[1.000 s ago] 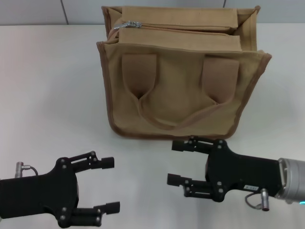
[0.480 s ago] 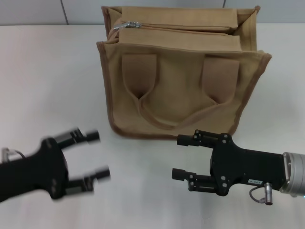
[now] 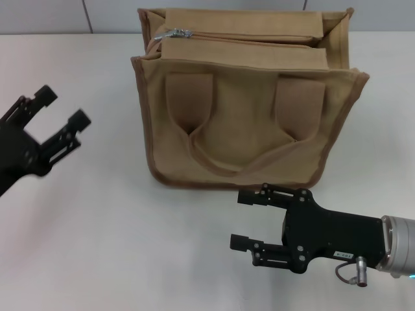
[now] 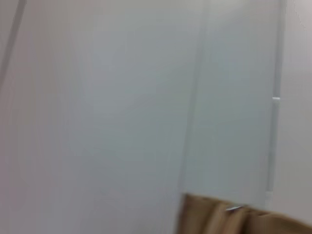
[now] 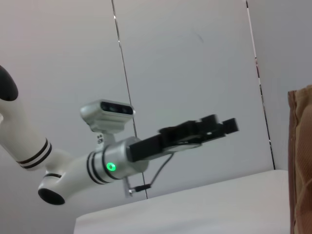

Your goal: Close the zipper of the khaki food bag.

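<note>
Jaws of the left gripper [image 3: 59,111] stand open near the desk's [image 3: 97,227] left edge; it should approach the silver pull of the zipper [image 3: 176,33] squarely — soft canvas yields. Boxy khaki food bag [image 3: 246,123] sits mid-desk toward the far edge. Right gripper [image 3: 245,219] — jaws open — waits near the front edge.

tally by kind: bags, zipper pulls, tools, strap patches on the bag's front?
khaki food bag: 1
zipper pull: 1, at the bag's left end
tools: 2, left tool and right tool, both open and clear of the bag
strap patches: 2, and
Total: 6
</note>
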